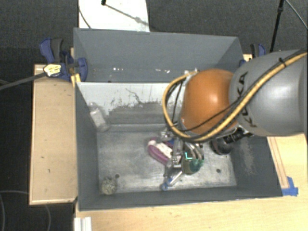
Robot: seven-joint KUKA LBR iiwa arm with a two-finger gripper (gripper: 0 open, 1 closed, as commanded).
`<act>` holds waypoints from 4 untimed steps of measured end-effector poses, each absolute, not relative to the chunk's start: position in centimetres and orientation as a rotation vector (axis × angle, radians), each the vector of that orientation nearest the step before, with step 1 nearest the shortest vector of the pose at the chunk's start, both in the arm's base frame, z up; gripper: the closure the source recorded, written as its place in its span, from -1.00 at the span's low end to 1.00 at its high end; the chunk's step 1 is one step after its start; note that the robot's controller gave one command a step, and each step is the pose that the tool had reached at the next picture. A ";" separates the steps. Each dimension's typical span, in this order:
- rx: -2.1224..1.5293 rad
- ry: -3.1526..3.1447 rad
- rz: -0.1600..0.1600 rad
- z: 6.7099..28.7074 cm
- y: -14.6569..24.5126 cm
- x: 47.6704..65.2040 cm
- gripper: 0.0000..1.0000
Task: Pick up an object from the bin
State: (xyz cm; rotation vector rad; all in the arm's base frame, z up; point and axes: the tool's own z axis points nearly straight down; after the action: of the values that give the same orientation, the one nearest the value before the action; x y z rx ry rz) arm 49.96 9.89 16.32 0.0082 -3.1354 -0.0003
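My gripper [172, 174] is low over the bin floor, near the middle of the front wall. A purple and pink cylinder-shaped thing [159, 151] lies just to its upper left, close to or touching it. A dark green round thing [195, 164] sits right beside the gripper on its right. A black round thing [222, 146] lies further right, partly hidden under the arm.
A small grey lump [109, 185] rests in the front left corner. A pale grey block [98, 119] lies by the left wall towards the back. The arm with its orange cover reaches in from the right and hides the bin's right rear part.
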 end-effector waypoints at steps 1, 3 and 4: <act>0.134 -3.136 -0.003 10.9 15.4 51.0 -1.00; 0.757 -3.058 0.002 16.8 5.4 53.8 -1.00; 1.498 -2.766 -0.001 12.0 5.0 57.3 -1.00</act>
State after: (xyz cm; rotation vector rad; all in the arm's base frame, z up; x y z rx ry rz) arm 57.30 4.98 12.03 1.4982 -2.7658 -0.0008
